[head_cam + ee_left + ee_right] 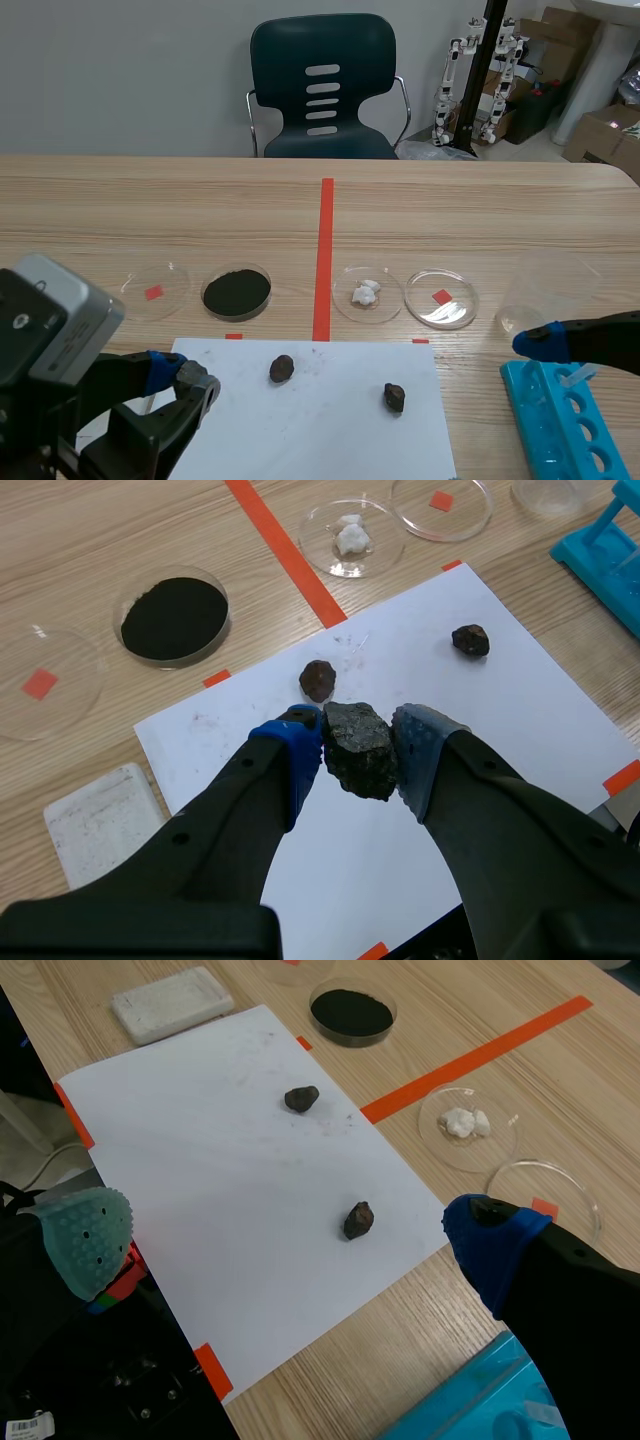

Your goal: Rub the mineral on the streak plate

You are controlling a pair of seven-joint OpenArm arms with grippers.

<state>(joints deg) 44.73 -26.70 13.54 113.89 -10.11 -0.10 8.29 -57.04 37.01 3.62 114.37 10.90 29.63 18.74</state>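
Okay, mineral (pixel 358 752): dark, lumpy, rough-faced chunk pinched between the pads of the left claw (pixel 357 742), near the pad tips, over the white paper (pixel 500 740) and seemingly lifted off it. It looks hard, stiff and dense for its bulk; the jagged faces should not slip, though corners may crumble if ground hard. The hold across its middle seems sound; rub with whichever face pokes past the tips.

Streak plate (pixel 100 822): white rectangular tile lying flat on the table beside the claw on its blue-pad side, just off the paper's edge, apart from the mineral. It is probably brittle, so press firm, not hard; it may slide, since nothing pins it.

Just ahead of the claw sits a small brown rock (pixel 318 679) on the paper; a second dark rock (pixel 470 640) lies further ahead on the grey-pad side. Beyond them are a dish of black powder (pixel 174 617) and a dish with white lumps (pixel 350 538); an empty dish (pixel 45 680) lies ahead of the plate. Nothing stands between mineral and plate.

Right claw (pixel 285 1235): spread wide, holding nothing, just beside the blue rack (pixel 565 420), well apart from the plate; no obstruction as it sits.
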